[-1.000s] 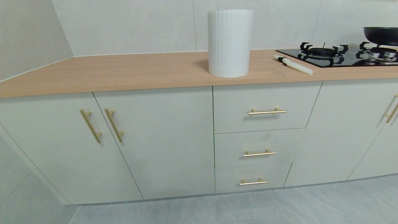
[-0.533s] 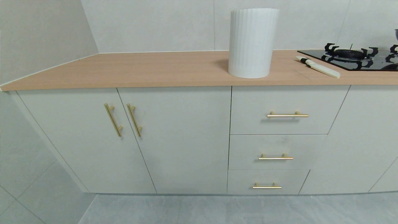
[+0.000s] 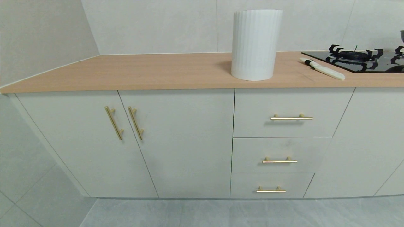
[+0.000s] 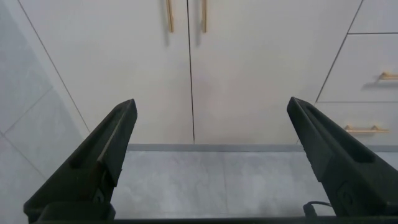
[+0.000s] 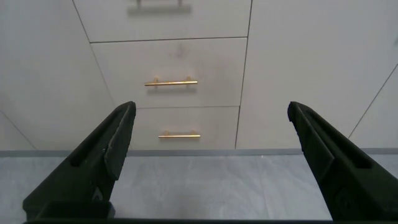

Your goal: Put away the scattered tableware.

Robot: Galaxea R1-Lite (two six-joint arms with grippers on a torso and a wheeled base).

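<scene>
Left gripper (image 4: pixel 210 107): jaws spread wide, holding nothing; it hangs low in front of the cupboard doors (image 4: pixel 189 68).
Right gripper (image 5: pixel 210 107): equally wide and empty, low in front of the drawers (image 5: pixel 171 71).
Drawers: three in a stack, all closed.
Counter (image 3: pixel 142 71): wooden top above the fronts.
Container (image 3: pixel 256 44): white, ribbed and upright on the counter above the drawers.
Knife (image 3: pixel 322 68): the tableware in sight. It lies flat near the counter's front edge, between the container and the hob (image 3: pixel 356 60), apart from the container.
Step in hand: judged to be the approach, with nothing grasped yet.
Recommendation: raise the right arm above the counter edge, come down from above, and close across the knife's dark-banded end.
Obstructions: the hob grates just behind the knife, and the container on its other side.
</scene>
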